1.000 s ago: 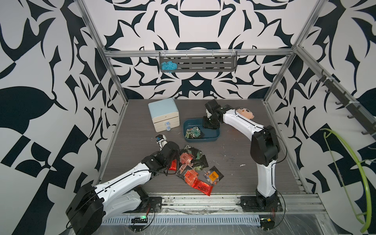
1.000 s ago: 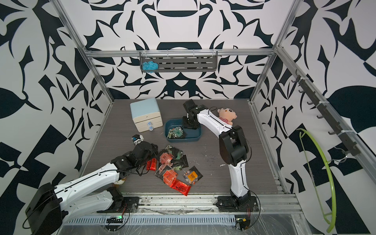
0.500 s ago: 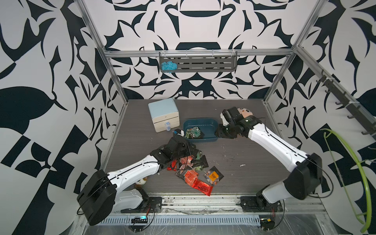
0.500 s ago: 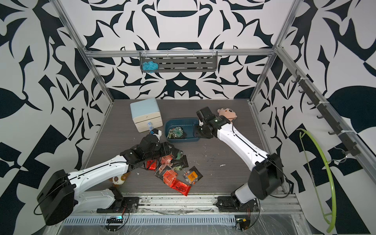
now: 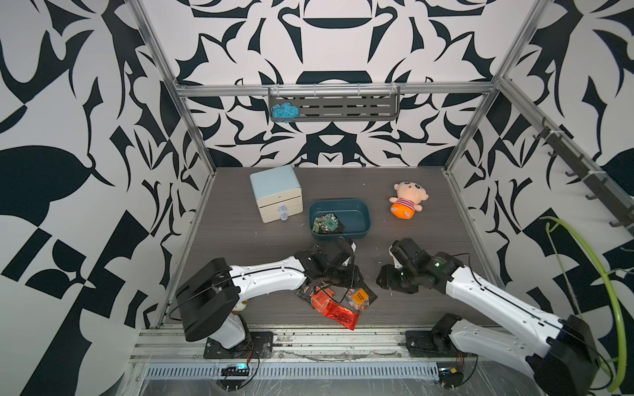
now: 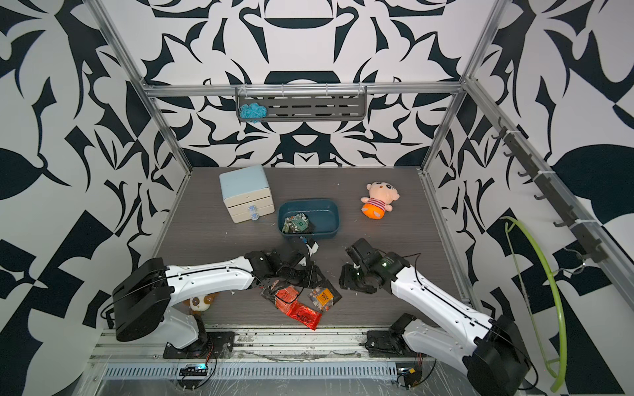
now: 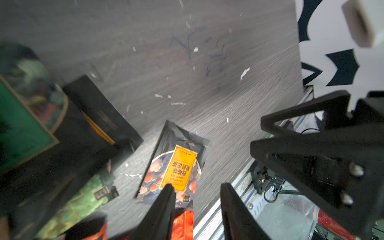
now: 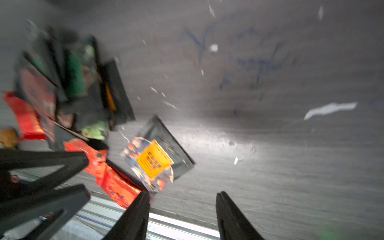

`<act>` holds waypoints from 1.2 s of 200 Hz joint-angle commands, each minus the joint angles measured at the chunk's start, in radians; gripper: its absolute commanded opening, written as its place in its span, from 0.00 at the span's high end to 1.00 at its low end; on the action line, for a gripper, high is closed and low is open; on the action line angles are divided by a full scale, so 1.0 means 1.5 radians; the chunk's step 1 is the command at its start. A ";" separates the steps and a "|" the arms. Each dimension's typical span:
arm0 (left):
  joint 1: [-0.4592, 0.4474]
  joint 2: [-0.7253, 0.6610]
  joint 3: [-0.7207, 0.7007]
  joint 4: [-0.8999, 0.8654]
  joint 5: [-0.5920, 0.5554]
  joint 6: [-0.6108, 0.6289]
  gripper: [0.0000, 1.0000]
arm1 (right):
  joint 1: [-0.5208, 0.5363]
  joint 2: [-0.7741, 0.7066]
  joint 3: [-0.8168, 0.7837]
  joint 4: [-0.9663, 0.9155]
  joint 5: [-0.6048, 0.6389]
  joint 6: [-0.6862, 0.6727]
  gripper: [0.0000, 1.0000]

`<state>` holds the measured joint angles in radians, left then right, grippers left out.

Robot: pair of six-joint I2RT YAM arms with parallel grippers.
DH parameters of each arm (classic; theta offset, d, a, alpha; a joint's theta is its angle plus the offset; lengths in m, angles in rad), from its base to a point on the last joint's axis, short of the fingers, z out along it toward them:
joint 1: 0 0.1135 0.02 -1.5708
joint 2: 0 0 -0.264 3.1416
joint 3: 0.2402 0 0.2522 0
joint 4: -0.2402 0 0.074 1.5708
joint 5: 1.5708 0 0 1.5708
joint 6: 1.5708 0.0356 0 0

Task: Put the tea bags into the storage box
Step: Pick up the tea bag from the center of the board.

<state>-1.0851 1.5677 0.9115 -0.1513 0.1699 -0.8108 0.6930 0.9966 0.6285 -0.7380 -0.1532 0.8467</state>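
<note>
Since a second ago my right arm has left the far side of the box (image 5: pixel 355 219) and come back to the front, so the doll (image 5: pixel 408 200) it covered is in full view. My right gripper (image 8: pixel 182 193) now hangs over the table (image 5: pixel 240 223) just right of the loose tea bags (image 5: pixel 338 310). My left gripper (image 7: pixel 196 185) has crossed from the pile's left end to its right side. (The box has not shifted. A few bags lie in its end nearer the cabinet (image 5: pixel 276 192), as before.)

The orange-label bag (image 7: pixel 178 166) lies face up at the pile's right edge. Its label carries Chinese characters, and the small print under them looks like "GRAPEFRUIT JASMINE TEA". Print on the other bags is too blurred to read.

My left jaws stand partly apart with nothing between them. One fingertip (image 7: pixel 166 199) overlaps the near edge of the orange-label bag, and I cannot tell whether it touches. My right jaws are spread a little wider and are empty over bare table. One fingertip (image 8: pixel 137 209) sits just in front of a red bag (image 8: pixel 116 187). The two grippers are near each other, not touching.
</note>
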 commanded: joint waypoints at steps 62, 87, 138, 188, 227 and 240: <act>-0.051 0.077 0.049 -0.055 -0.013 -0.040 0.68 | 0.069 0.030 -0.074 0.120 0.006 0.084 0.48; -0.053 0.082 0.035 -0.047 -0.025 -0.063 0.70 | 0.069 0.039 -0.084 0.141 0.006 0.088 0.48; -0.054 0.114 0.040 -0.050 -0.028 -0.079 0.76 | 0.069 0.054 -0.104 0.171 0.015 0.098 0.50; -0.056 0.156 0.049 -0.046 -0.020 -0.096 0.79 | 0.069 0.077 -0.113 0.198 0.010 0.098 0.52; -0.057 0.159 0.045 -0.043 -0.031 -0.099 0.79 | 0.069 0.083 -0.126 0.220 0.009 0.107 0.56; -0.057 0.159 0.043 -0.042 -0.031 -0.100 0.79 | 0.069 0.086 -0.127 0.228 0.010 0.108 0.56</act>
<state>-1.1656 1.7771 0.9726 -0.1944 0.1390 -0.9546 0.7921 1.1141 0.4511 -0.4229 -0.1516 0.9955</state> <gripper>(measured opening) 0.211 0.441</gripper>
